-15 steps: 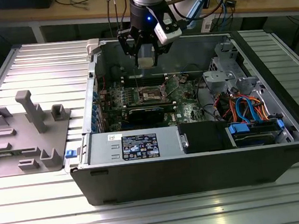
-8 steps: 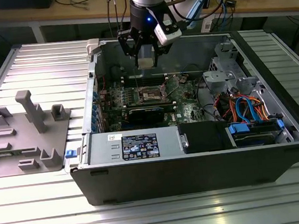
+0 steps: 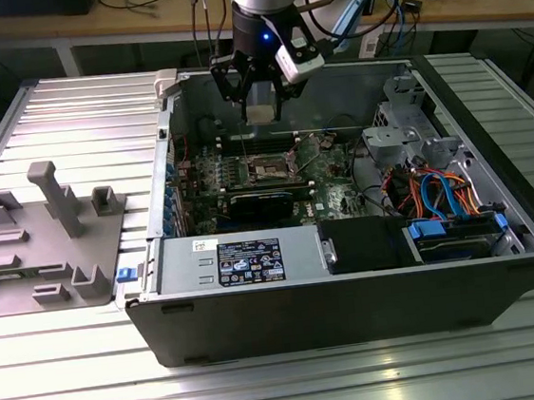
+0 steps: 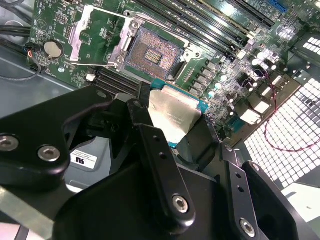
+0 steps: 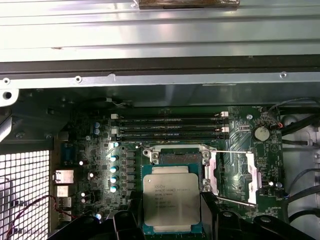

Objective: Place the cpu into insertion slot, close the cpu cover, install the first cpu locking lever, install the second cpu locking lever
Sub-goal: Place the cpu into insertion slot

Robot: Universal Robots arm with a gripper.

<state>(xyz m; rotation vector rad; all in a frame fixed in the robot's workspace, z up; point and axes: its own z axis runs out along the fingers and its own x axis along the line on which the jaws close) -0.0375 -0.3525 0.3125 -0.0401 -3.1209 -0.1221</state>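
My gripper [image 3: 260, 115] hangs inside the open computer case, shut on the cpu [image 3: 260, 112], a small silver-topped square chip. The chip is held some way above the green board, over the insertion slot [image 3: 269, 168]. In the second wrist view the cpu [image 4: 172, 117] sits between the black fingers [image 4: 142, 117], apart from the dark open insertion slot [image 4: 152, 52]. The cpu cover [image 4: 97, 37] lies flipped open beside the slot. In the first wrist view the cpu [image 5: 171, 200] hides most of the insertion slot [image 5: 172, 157], with the cpu cover [image 5: 234, 172] and thin wire levers [image 5: 230, 152] swung aside.
The case walls [image 3: 354, 296] ring the board. A black graphics card [image 3: 263, 203], a power supply [image 3: 245, 260] and a drive cage with coloured cables [image 3: 439, 196] crowd the near side. Memory slots [image 5: 170, 127] lie beyond the socket. A grey fixture tray [image 3: 46, 237] stands on the exterior view's left.
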